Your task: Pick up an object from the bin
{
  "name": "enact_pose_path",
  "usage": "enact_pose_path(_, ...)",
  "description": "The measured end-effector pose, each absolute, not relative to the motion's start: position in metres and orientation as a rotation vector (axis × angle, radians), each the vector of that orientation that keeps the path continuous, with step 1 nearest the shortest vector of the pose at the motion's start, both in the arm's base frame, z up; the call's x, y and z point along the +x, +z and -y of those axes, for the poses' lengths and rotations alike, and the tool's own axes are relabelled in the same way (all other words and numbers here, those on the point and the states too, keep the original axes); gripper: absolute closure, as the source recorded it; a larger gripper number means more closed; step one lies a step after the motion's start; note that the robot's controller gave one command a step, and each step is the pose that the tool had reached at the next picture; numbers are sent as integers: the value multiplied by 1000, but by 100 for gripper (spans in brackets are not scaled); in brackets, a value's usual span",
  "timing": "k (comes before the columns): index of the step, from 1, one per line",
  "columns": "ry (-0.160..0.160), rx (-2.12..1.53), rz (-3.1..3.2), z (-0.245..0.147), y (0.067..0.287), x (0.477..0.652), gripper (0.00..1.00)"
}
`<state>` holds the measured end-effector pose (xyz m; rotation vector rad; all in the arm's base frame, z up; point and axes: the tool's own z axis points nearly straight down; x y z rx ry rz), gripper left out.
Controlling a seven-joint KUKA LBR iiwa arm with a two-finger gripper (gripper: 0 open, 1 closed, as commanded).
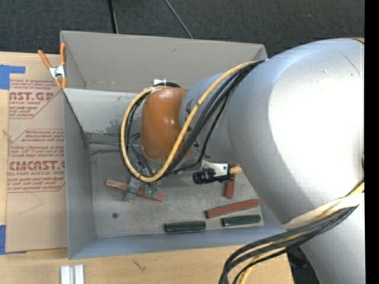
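Low over the bin floor at the centre-left, my gripper [137, 189] shows just beneath the arm's orange cover. A thin red-brown stick [116, 184] lies on the floor directly under it, one end poking out to the left and the other end to the right. Whether the stick is gripped I cannot tell. A small black and white part with a brass tip [211, 174] lies to the right of the gripper, and a short red-brown piece [229, 188] rests beside it.
Near the bin's front wall lie a long red-brown stick [232, 208] and two dark green sticks [185, 226] [241, 220]. The arm's large grey body covers the bin's right side, and looped cables hang round the orange cover.
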<state>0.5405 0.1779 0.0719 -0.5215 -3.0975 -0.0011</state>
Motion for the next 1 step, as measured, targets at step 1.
enact_pose_path(1, -1, -551, 3093, -186, 206, 506, 100)
